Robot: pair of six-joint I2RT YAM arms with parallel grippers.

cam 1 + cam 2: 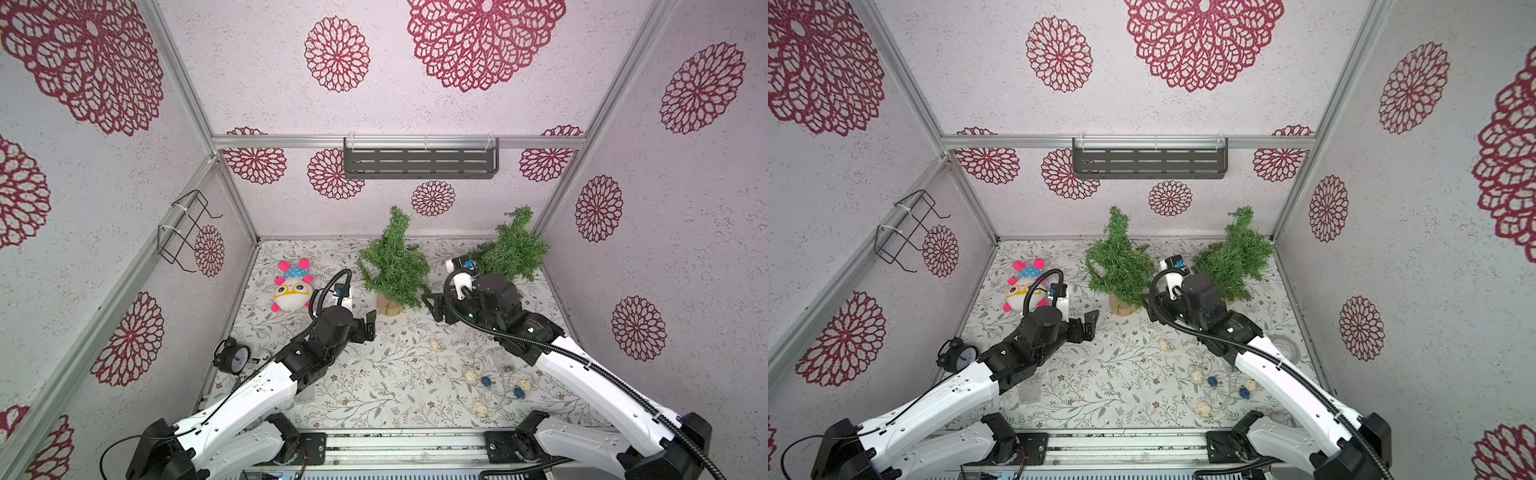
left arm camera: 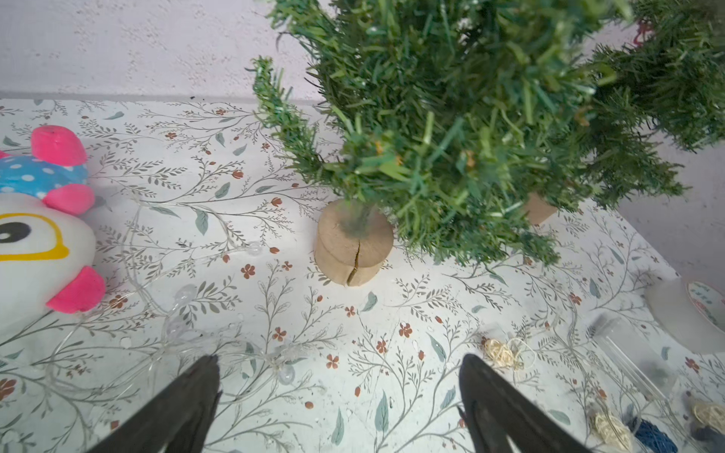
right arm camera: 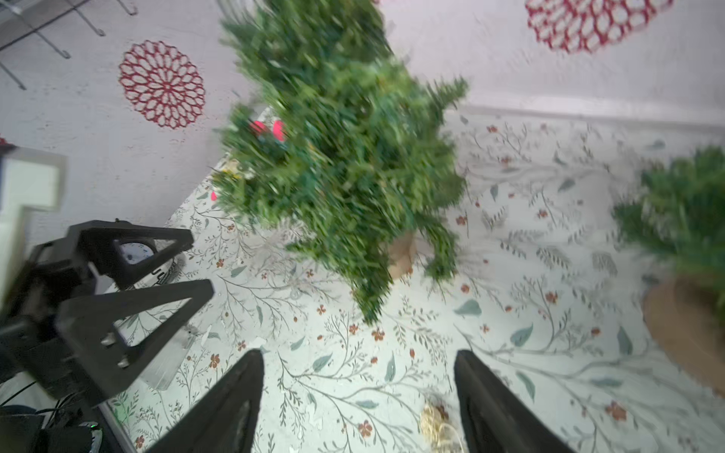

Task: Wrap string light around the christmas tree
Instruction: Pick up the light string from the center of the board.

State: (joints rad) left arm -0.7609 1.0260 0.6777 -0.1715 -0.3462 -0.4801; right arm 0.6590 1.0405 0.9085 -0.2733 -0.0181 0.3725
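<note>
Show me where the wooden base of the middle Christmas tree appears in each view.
Both top views: the wooden base sits at centre, under green branches.
Left wrist: centre, cracked down its front.
Right wrist: centre, blurred, mostly hidden by branches.
Shared landmark: the middle tree standing on it.

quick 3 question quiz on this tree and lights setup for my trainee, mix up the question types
1. How many christmas trees stand on the table?
2. What stands beside the left arm? A) a black alarm clock B) a mug C) a book
3. True or false: the right gripper has its jaws shut on the string light.

Key
1. Two: one mid-table, one further right.
2. A.
3. False: its jaws stand open and empty, and the string light lies loose on the table.
</note>
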